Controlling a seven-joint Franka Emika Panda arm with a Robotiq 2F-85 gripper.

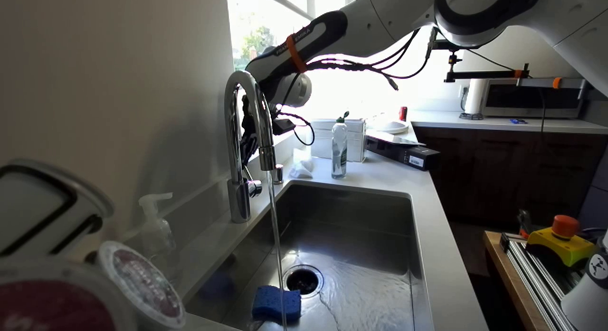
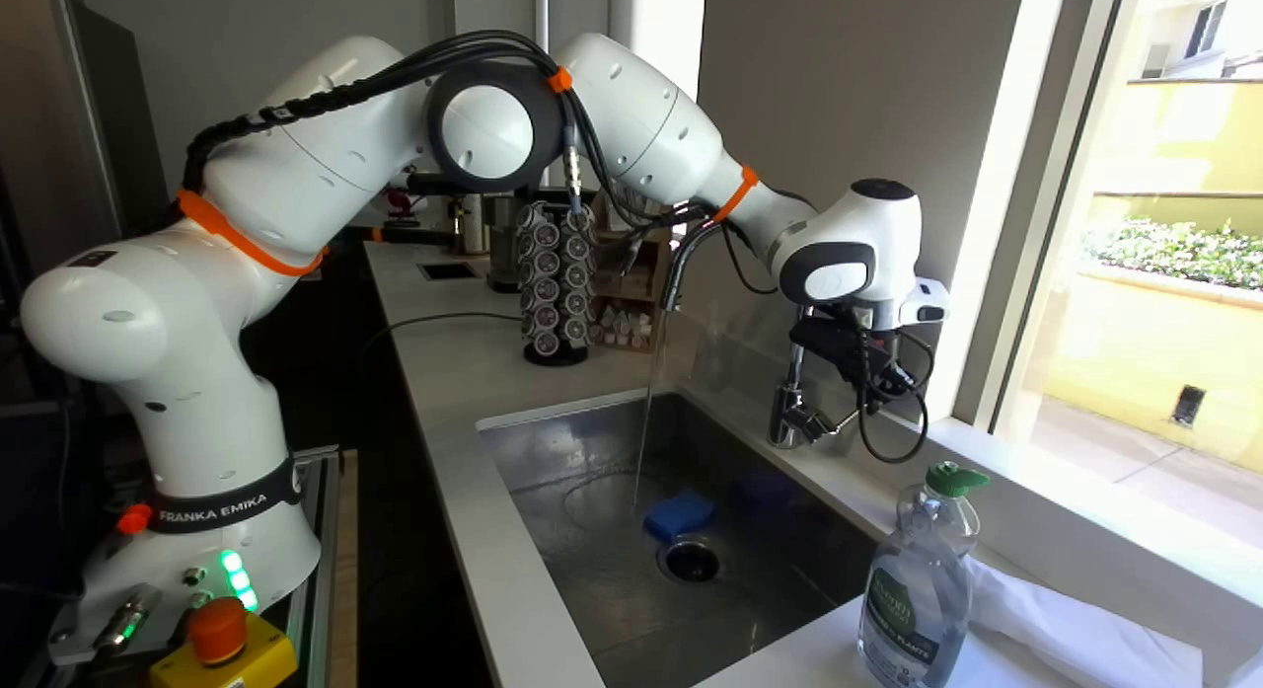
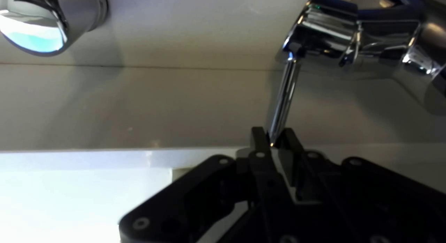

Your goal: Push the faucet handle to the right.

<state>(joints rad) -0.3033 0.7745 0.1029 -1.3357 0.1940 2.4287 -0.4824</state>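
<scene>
Robotiq gripper (image 3: 273, 135) is pinching the faucet handle (image 3: 284, 96) by its tip

In an exterior view, the Franka Panda arm (image 1: 403, 17) is arching over from the upper right, its lower end hanging behind the chrome gooseneck faucet (image 1: 232, 136) at the left edge of the stainless-steel sink (image 1: 351, 207). Water (image 1: 276, 222) is falling from the spout (image 1: 263, 119), crossing in front of a blue sponge (image 1: 267, 305) that is lying beside the drain (image 1: 304, 281). A dish-soap bottle (image 1: 339, 150) is standing on the far counter (image 1: 380, 179).

In an exterior view, the robot's base (image 2: 128, 570) is standing at the left, just beside a red-and-yellow emergency stop (image 2: 217, 631), and a coffee-pod carousel (image 2: 543, 288) is standing beyond the sink. The handle (image 2: 842, 423) is jutting right from the faucet's lower body toward the gripper, whose fingers are hard to make out here.

In the wrist view, the handle is slanting down from the chrome valve body (image 3: 324, 27) at the upper right, and the two fingertips (image 3: 258, 138) are gripping its end from both sides. A chrome cylindrical cap (image 3: 52, 23) is showing at the upper left.
</scene>
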